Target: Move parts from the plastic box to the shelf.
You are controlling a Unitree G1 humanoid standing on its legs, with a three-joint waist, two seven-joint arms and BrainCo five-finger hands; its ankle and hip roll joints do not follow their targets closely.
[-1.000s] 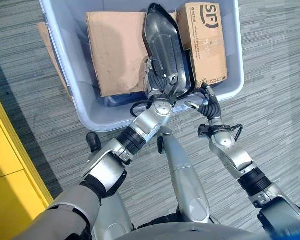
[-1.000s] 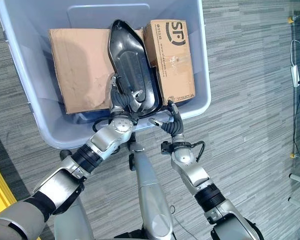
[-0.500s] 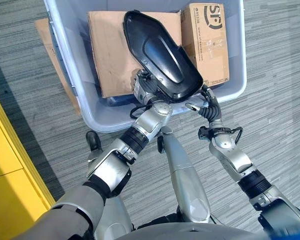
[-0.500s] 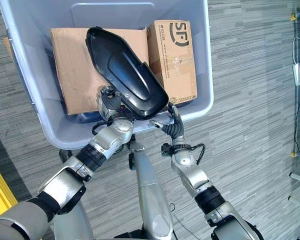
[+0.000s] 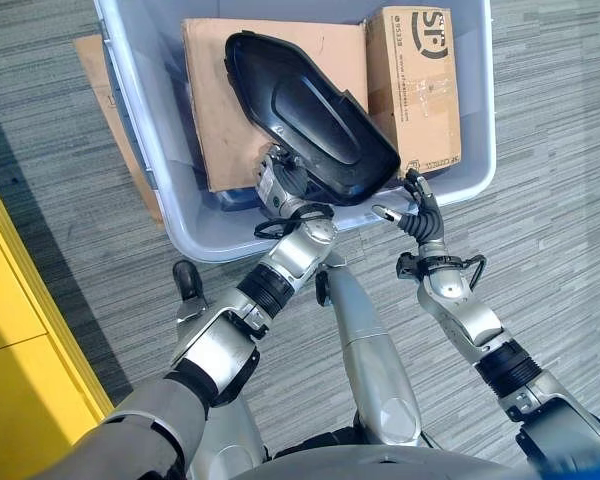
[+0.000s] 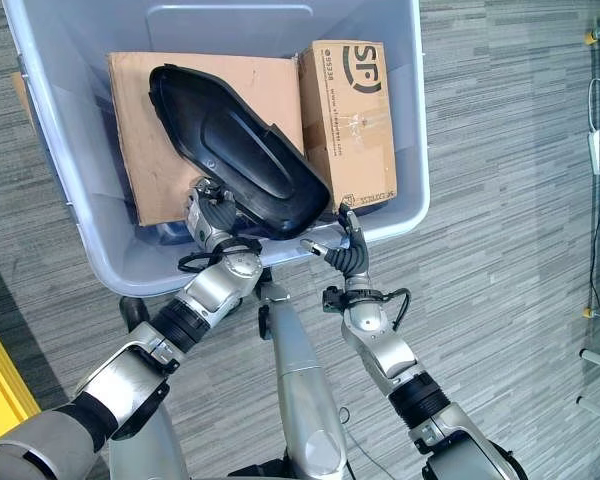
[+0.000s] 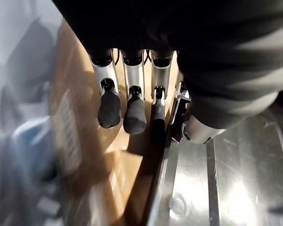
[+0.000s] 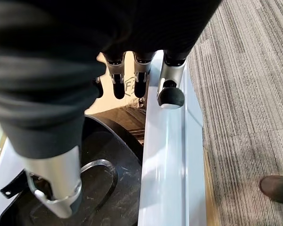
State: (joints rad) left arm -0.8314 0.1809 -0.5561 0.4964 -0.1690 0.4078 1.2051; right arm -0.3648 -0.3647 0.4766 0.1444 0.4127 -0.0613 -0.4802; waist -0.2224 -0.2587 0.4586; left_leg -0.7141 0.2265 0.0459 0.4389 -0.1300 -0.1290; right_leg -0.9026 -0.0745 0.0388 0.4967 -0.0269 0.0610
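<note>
The left hand [image 5: 280,187] grips the black part [image 5: 310,115], fingers curled on its lower edge, holding it tilted above the cartons [image 5: 230,90] in the plastic box [image 5: 140,150]. The right hand [image 5: 417,210] hangs at the box's near rim – fingers relaxed and spread, holding nothing – just beside the part's lower end.

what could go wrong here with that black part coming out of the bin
1. The left hand grips the long black part by one long edge alone, so the far end overhanging the cardboard boxes could tip or twist loose.
2. The right hand hangs open at the plastic box rim, just beside the part's near tip; a swing toward it could strike its fingers.
</note>
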